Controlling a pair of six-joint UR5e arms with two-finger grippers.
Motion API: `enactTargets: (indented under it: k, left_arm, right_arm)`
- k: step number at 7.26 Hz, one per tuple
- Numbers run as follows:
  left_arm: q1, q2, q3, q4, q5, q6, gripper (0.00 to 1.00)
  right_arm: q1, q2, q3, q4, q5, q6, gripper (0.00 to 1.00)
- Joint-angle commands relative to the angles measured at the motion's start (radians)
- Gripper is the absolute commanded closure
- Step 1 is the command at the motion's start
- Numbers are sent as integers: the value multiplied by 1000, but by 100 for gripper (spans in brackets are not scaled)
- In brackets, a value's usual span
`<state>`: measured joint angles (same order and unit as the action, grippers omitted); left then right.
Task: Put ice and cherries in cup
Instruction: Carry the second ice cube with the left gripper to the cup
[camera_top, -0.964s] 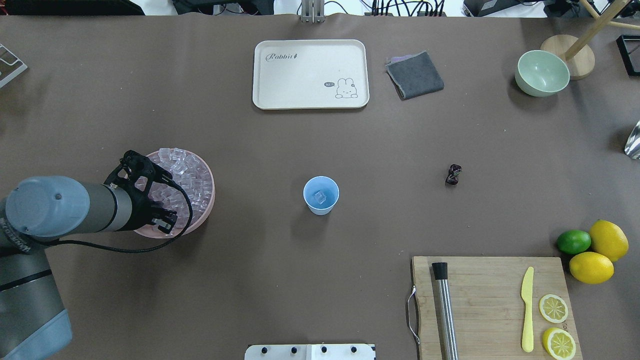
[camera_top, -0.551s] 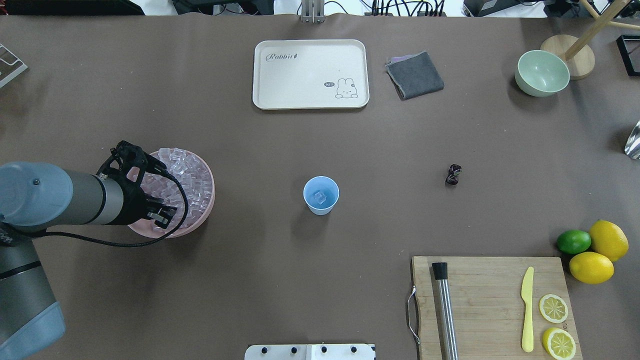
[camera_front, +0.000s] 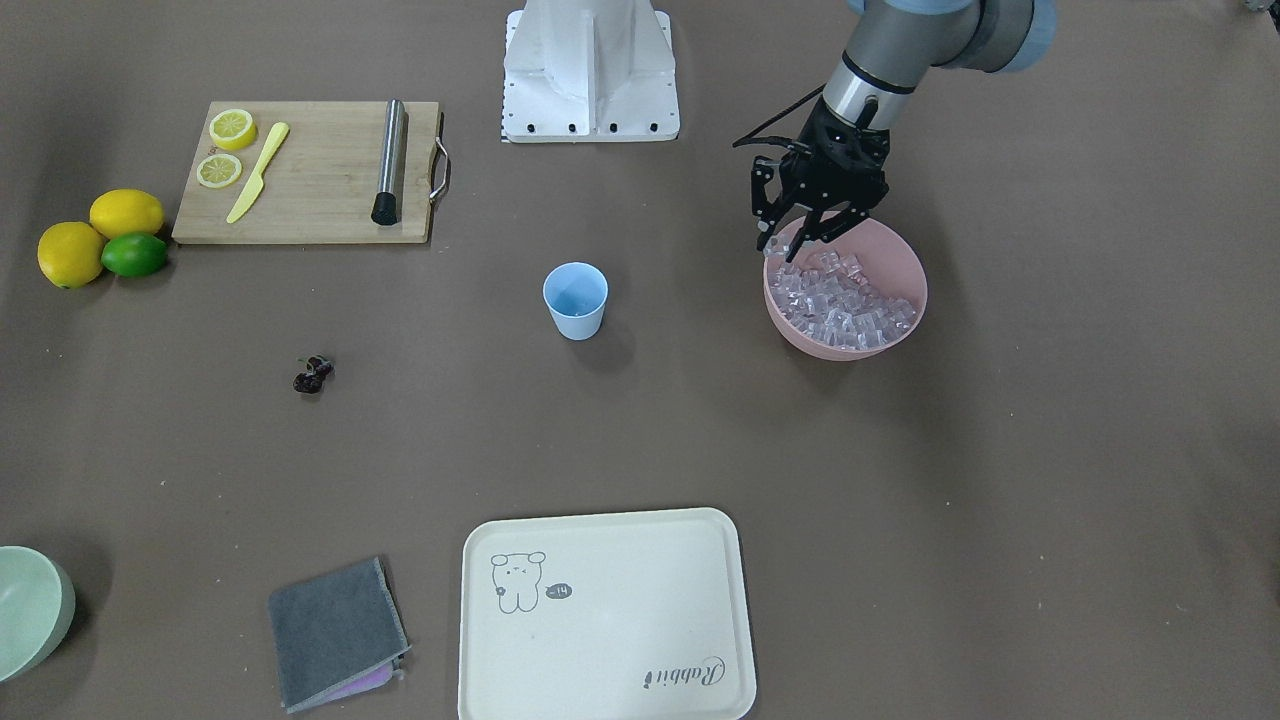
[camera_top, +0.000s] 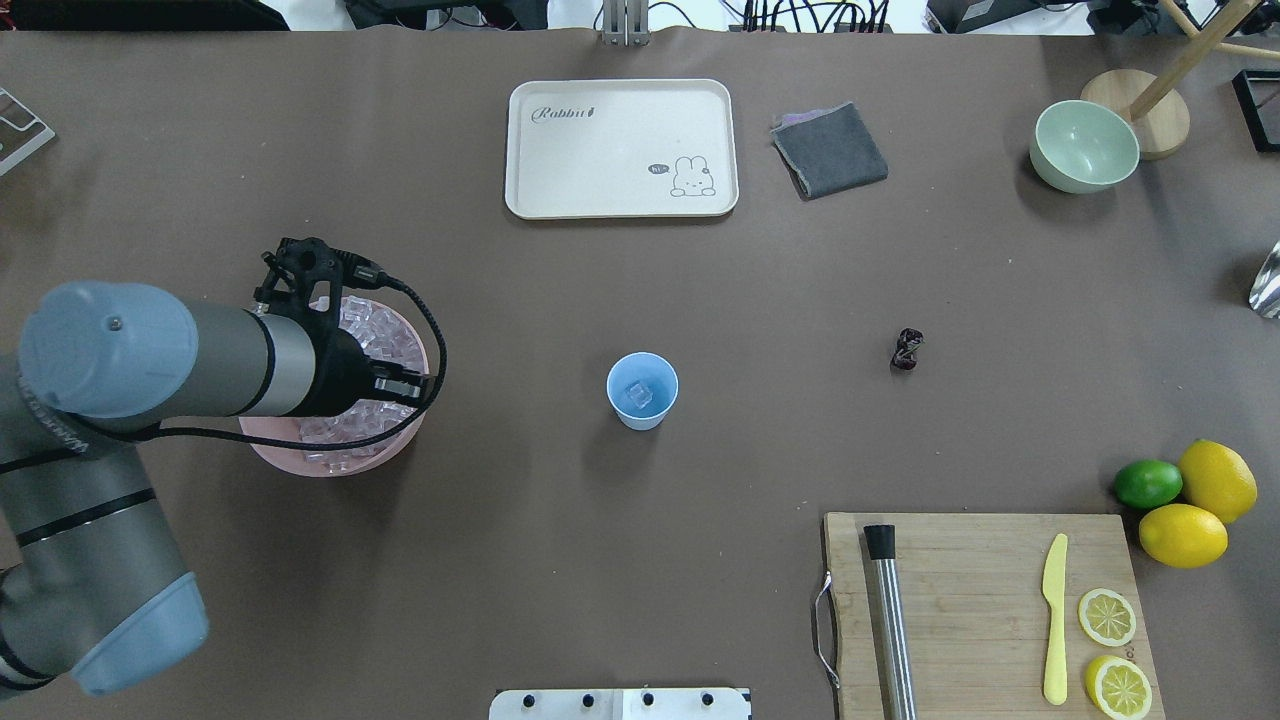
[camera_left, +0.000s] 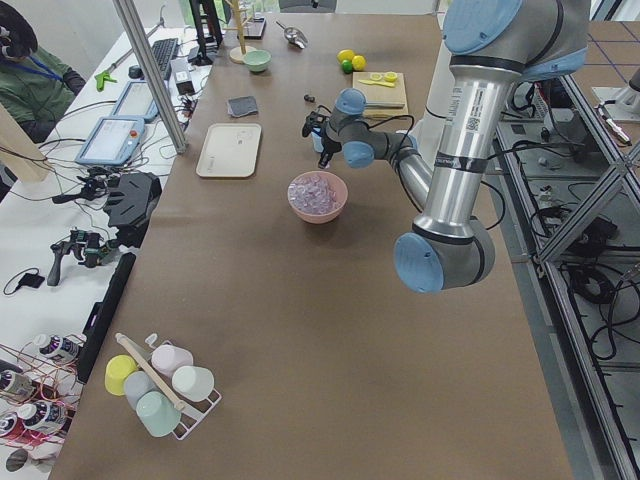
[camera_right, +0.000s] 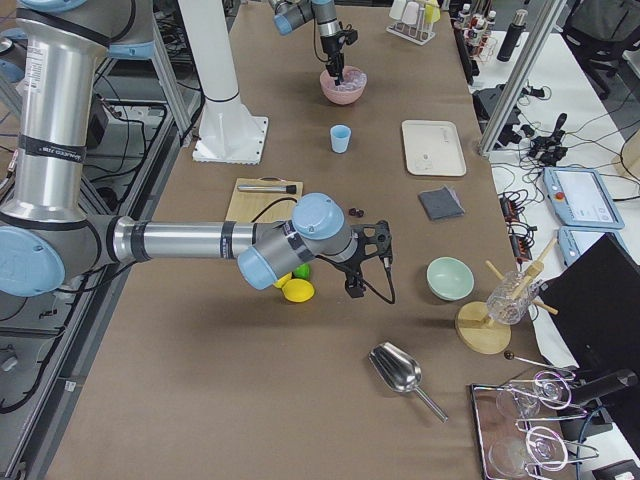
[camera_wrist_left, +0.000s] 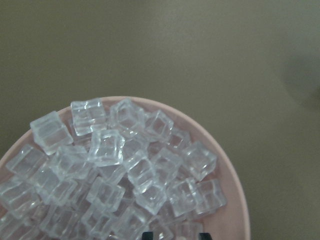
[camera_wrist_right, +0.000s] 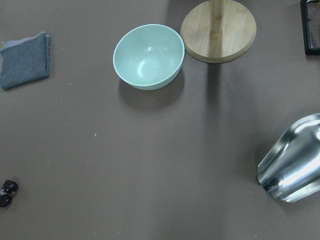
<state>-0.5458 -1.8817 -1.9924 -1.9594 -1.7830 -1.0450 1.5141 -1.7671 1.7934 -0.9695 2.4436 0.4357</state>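
Left gripper (camera_front: 800, 238): over the robot-side rim of the pink bowl (camera_front: 850, 345); fingertips' contact with the heap not discernible; jaws spread moderately, an ice cube between them
Right gripper (camera_right: 368, 262): above the table near the lime (camera_front: 134, 254) and lemons (camera_front: 126, 212); jaws wide open, empty
Ice (camera_front: 843, 298): clear cubes heaped in the pink bowl; one cube (camera_top: 640, 397) lying inside the cup
Cup (camera_front: 575, 300): light blue, upright, mid-table; between bowl and cherries, well apart from both
Cherries (camera_front: 313, 374): dark cluster on bare table, apart from the cutting board (camera_front: 310, 180)
Tray (camera_front: 610, 610): cream, rabbit print; grey cloth (camera_front: 335, 630) beside it
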Motion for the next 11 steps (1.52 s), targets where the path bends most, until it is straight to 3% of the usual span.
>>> enactTargets:
  k: [1,5,7,9,10,11]
  left_arm:
    - [33,-176,111,0,14,-191,100]
    - [113,-325,240,-1,189,-320,100]
    - [145,-349,267,-6,237,-345,100]
    - [181,-352,303,-97,266,-363,100]
    - [181,-353,305,-108,266,-386,83]
    - [179,-355,302,-113,266,-392,75]
  right_arm:
    - [0,0,1,0,0,0,0]
    - [0,2,3,0,0,0,0]
    - [0,0,3,0,2,1,0]
    - [0,0,3,0,2,0,0]
    - [0,0,3,0,2,1,0]
    - [0,0,3,0,2,2,0]
